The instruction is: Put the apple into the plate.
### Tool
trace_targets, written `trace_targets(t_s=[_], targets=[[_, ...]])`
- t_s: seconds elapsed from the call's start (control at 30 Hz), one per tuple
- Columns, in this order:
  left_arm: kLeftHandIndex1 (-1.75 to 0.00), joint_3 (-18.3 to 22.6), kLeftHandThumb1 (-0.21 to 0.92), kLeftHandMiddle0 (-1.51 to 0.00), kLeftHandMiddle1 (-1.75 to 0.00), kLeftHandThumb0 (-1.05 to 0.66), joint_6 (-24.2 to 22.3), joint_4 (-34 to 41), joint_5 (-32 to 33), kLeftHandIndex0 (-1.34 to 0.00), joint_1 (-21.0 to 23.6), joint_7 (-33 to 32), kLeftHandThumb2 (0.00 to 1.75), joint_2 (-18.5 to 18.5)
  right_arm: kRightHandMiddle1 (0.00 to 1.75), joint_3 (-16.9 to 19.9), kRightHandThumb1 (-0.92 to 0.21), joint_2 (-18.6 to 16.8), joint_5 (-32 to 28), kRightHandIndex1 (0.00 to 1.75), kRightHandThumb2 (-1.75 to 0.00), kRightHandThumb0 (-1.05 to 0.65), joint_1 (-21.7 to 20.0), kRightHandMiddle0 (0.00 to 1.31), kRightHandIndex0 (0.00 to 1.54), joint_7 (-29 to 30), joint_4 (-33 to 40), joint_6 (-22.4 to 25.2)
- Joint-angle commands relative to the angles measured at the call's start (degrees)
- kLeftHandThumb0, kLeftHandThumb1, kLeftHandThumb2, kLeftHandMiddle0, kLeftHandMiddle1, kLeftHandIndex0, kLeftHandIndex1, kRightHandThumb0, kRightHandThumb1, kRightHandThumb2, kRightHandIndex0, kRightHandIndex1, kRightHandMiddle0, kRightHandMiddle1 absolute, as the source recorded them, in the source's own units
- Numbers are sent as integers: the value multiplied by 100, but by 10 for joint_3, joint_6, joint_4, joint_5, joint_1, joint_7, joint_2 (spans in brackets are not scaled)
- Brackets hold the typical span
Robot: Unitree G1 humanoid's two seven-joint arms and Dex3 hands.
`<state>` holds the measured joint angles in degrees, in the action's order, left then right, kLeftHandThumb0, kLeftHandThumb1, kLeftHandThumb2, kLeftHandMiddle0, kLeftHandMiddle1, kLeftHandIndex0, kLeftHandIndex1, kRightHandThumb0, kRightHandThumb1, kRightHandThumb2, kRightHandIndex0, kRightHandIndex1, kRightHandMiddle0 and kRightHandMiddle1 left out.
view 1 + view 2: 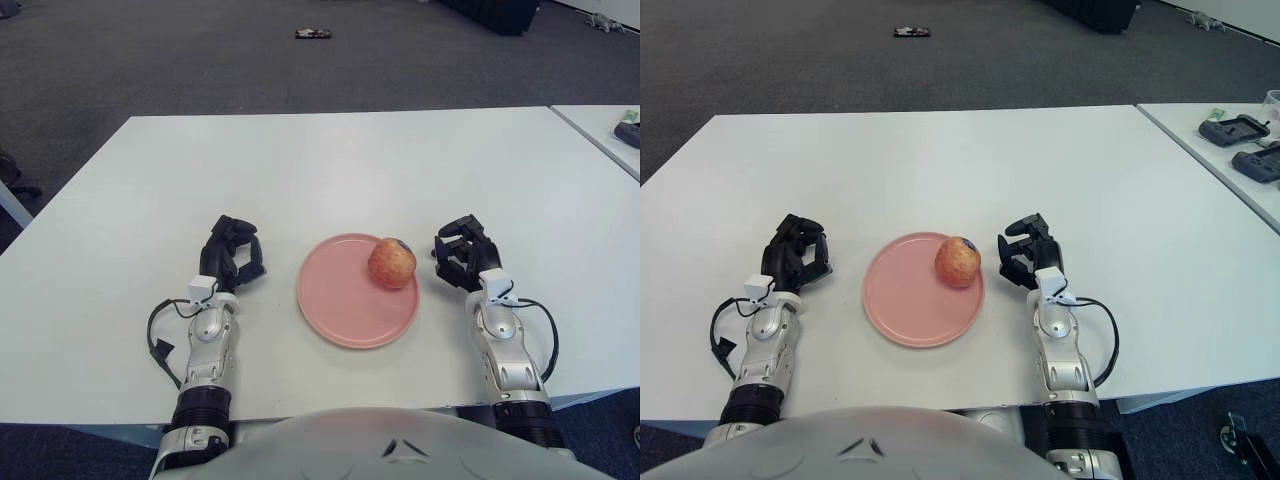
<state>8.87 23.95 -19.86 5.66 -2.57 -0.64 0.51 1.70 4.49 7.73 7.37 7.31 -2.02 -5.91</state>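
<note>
A red-yellow apple (392, 263) sits on the pink plate (345, 305), near the plate's far right rim. My right hand (462, 252) is just right of the plate, a short gap from the apple, with its fingers loosely curled and holding nothing. My left hand (232, 250) is left of the plate on the white table (330, 170), with its fingers relaxed and empty.
A second white table (1200, 140) stands at the right with dark devices (1237, 128) on it. A small dark object (313, 34) lies on the grey carpet beyond the table.
</note>
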Motion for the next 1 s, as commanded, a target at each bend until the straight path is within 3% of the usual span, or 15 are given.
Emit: trace_targets(t_s=[0.0,0.7,0.97], targets=[[-175,1,39,-97,-175,-45,-11,0,1,-55,-5,-2,124,1,175,-3,-64,2,8,146,-92,-39,0,37,57,-1,11,7],[-175,-1,41,-97,-175,-45,-16,9,10,-53,-12,12,121,-1,175,2,-62,-17,-2,149,-95,-39,12,38,60,10,2,-5],[-175,-1,41,-97,-175,-45,-19,10,2,-54,-13,9,122,-4,175,8,-61,-38,4,150,-95,-40,13,38,61,46,-11,-31]])
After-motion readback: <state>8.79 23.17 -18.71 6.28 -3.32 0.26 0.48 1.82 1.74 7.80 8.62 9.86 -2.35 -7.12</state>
